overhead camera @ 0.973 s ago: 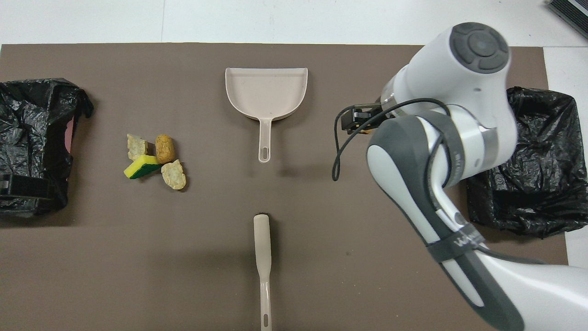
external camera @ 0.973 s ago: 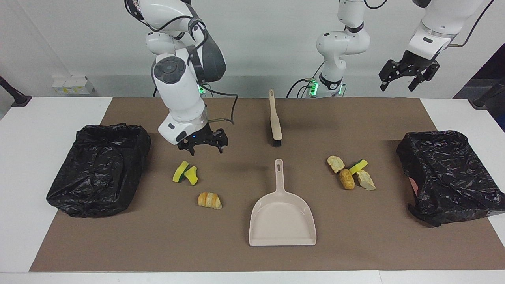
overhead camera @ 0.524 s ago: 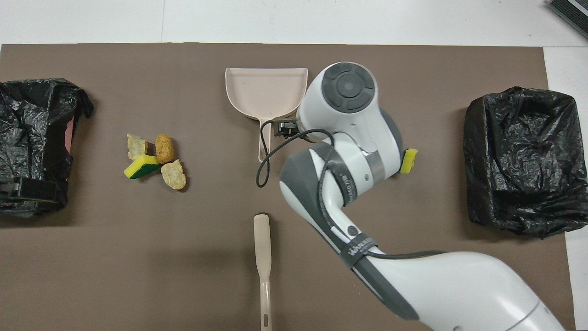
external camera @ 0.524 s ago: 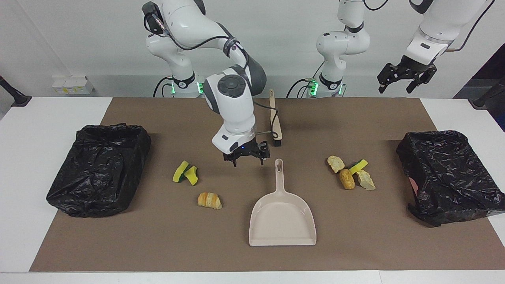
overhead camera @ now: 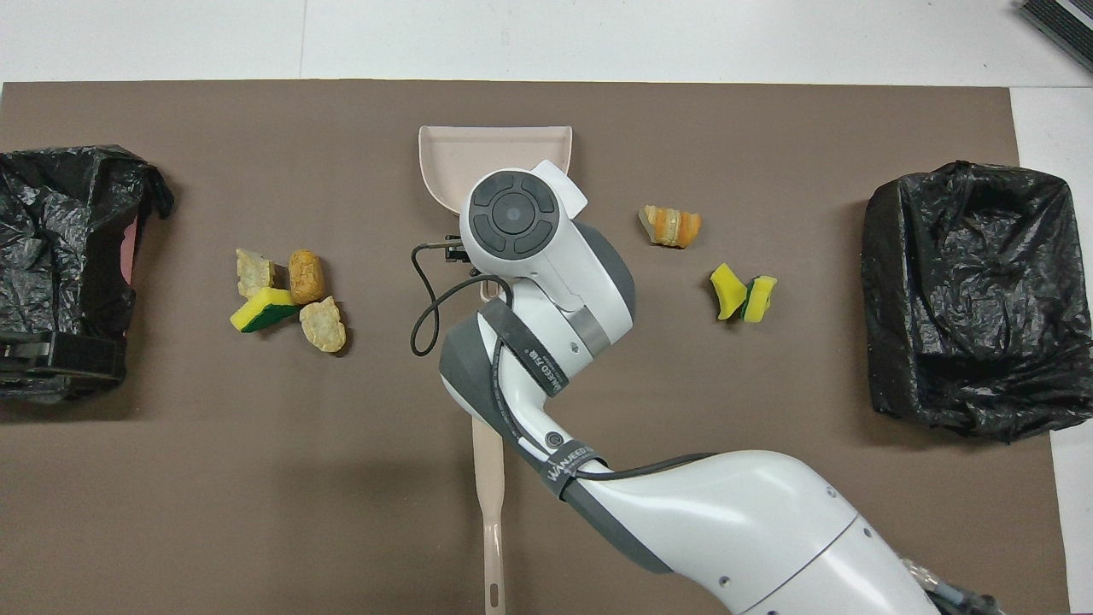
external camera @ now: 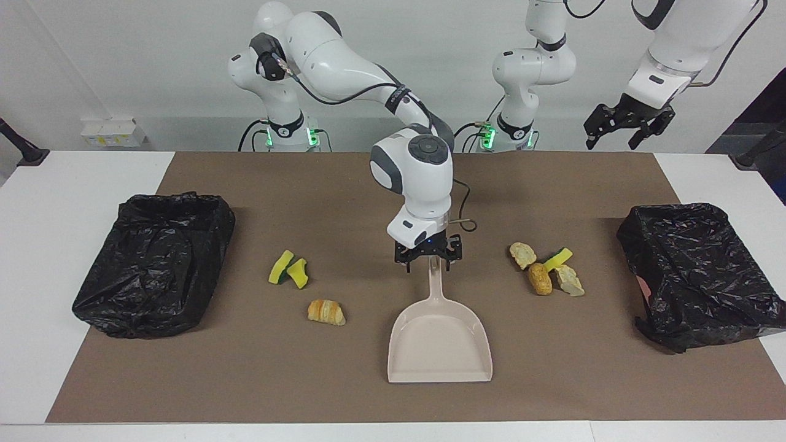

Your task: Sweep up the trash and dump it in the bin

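A white counter [external camera: 61, 202] carries a brown mat [external camera: 344, 368] with a black-lined bin [external camera: 153, 264] at the right arm's end and another bin [external camera: 700, 276] at the left arm's end. Between them lies the beige dustpan [external camera: 439, 341], its handle running toward the robots. The right hand [external camera: 428, 263] is coming down above that handle's tip, fingers open and not yet around it. The brush [overhead camera: 488, 504] lies nearer the robots, mostly hidden by the arm. The left hand [external camera: 620, 132] waits released, high over its end. Trash: sponge wedges [external camera: 288, 270] and a croissant [external camera: 326, 312] toward the right arm's end; bread chunks, a bun [external camera: 540, 278] and a sponge near the other bin.
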